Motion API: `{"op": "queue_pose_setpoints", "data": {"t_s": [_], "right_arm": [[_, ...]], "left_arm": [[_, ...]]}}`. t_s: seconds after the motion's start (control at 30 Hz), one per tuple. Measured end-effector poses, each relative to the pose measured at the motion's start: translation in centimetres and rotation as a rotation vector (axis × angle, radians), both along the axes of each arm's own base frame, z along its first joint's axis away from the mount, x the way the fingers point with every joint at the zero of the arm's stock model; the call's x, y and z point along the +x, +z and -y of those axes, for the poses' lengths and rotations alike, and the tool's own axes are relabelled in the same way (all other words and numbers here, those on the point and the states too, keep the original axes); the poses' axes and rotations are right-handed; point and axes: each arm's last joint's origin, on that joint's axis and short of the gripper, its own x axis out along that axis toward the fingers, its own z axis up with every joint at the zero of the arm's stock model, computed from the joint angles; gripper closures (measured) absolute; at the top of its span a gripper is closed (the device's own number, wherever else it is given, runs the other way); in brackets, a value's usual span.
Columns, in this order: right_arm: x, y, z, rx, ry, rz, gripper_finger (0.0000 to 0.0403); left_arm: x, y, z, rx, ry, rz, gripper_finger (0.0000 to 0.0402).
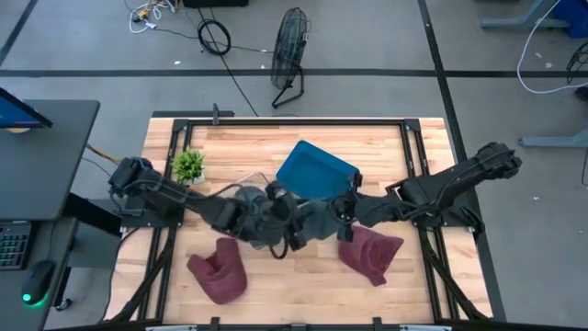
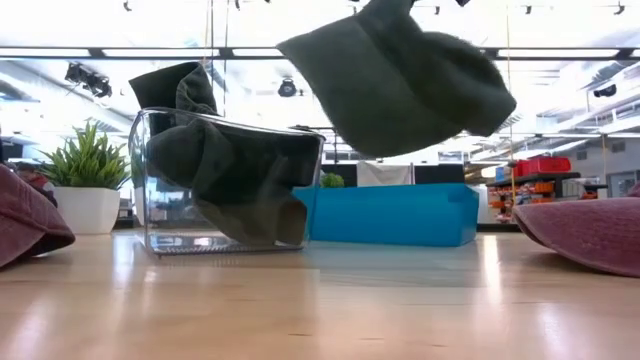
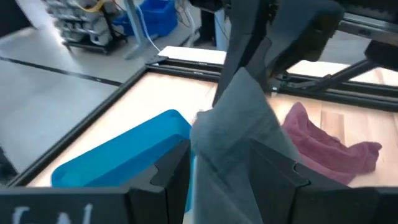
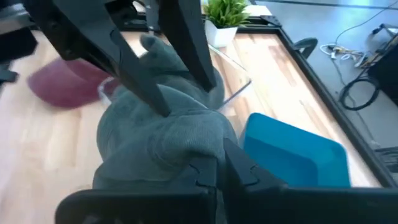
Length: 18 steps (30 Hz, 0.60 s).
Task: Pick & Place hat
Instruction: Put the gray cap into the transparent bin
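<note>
A dark grey hat (image 2: pixel 400 80) hangs in the air over the middle of the table, with my right gripper (image 4: pixel 217 174) shut on it. My left gripper (image 3: pixel 221 168) stands open at the same hat (image 3: pixel 239 130), a fold of cloth between its fingers. A second dark grey hat (image 2: pixel 235 170) is draped in and over a clear container (image 2: pixel 160 200). Two maroon hats (image 1: pixel 219 271) (image 1: pixel 369 253) lie on the table near its front edge. In the high view both grippers meet at the centre (image 1: pixel 285 219). My right gripper pinches a bunched fold of the grey hat (image 4: pixel 196 143) between its two fingers, coming slanting down from the table's right. The hat hangs below the fingers, slack and lifted clear of the table. I cannot tell whether my left gripper touches the fold between its fingers.
A blue tray (image 1: pixel 315 170) lies behind the grippers toward the far edge. A small potted plant (image 1: pixel 188 165) stands at the far left. Bare wood shows between the two maroon hats at the front.
</note>
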Motion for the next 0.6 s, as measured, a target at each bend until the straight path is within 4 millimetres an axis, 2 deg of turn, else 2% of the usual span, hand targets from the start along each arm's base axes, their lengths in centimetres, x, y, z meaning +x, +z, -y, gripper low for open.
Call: {"op": "queue_pose_setpoints", "data": {"t_s": [0.27,0.4,0.6], "right_arm": [[0.6,0.0,1.7,-0.034,-0.019,-0.011,0.0401],[0.9,0.1,2.5,-0.045,-0.036,-0.008,0.0401],[1.3,0.0,3.4,-0.026,-0.047,-0.01,0.0401]], "left_arm": [[0.7,0.0,-1.6,0.033,-0.034,-0.032,0.0242],[1.1,0.0,-2.6,0.003,-0.077,-0.046,0.0219],[1.6,0.0,-5.0,0.009,-0.028,-0.053,0.0177]]}}
